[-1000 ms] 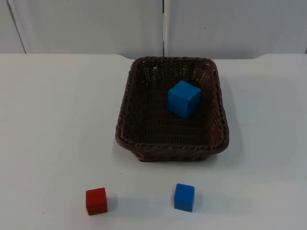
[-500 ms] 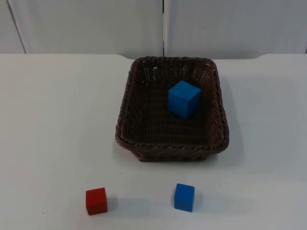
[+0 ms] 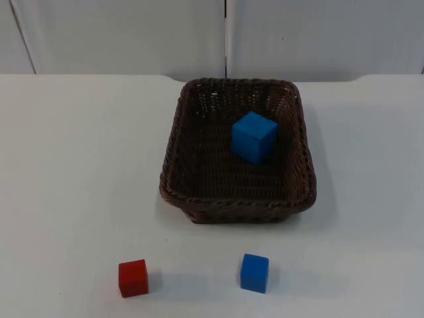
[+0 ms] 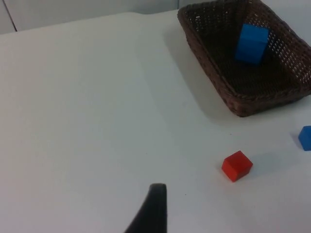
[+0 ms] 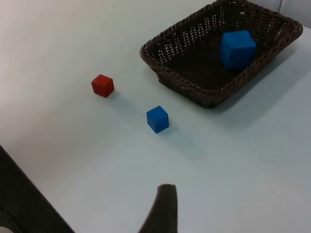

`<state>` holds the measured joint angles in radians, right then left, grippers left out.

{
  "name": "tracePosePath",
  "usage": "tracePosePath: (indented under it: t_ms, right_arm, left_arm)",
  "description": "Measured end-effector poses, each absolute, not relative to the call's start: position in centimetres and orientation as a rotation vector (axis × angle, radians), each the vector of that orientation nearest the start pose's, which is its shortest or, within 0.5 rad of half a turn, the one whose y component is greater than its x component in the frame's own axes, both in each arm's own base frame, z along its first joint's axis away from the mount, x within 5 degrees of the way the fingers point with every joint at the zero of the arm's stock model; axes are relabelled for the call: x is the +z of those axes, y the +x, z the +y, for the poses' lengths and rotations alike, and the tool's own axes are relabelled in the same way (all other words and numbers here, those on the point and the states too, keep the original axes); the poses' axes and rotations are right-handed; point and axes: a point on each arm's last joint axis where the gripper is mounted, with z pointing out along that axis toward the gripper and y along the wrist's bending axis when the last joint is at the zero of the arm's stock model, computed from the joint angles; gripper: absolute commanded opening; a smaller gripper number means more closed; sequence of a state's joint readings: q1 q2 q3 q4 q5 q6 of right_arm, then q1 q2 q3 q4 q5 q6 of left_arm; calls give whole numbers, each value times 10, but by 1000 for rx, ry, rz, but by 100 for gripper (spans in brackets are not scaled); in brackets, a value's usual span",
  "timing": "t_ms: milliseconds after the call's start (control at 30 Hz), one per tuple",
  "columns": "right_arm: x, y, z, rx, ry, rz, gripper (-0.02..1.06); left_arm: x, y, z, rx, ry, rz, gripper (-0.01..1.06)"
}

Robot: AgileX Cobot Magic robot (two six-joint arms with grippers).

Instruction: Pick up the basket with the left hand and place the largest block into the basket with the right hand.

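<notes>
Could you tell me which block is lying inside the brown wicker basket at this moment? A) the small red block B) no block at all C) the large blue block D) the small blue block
C: the large blue block sits inside the basket, while the small red block and the small blue block lie on the table in front of it.

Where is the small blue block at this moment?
In the top view the small blue block lies on the white table near the front edge, in front of the brown basket and to the right of the red block.

Left tool point(image 4: 151, 213) and right tool point(image 5: 163, 211) wait, raised
</notes>
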<state>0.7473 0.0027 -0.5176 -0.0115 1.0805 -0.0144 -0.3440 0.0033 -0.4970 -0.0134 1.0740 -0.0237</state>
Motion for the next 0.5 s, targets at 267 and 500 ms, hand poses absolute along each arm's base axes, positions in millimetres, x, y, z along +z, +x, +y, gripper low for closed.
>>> tracePosePath:
  t_ms: [267, 500]
  right_arm:
    - [281, -5, -6, 440, -772, 1930, 74]
    - [280, -5, -6, 440, -770, 1931, 79]
  left_arm:
    - [275, -5, 1, -242, 331, 2046, 85]
    - [275, -5, 0, -239, 348, 2043, 85]
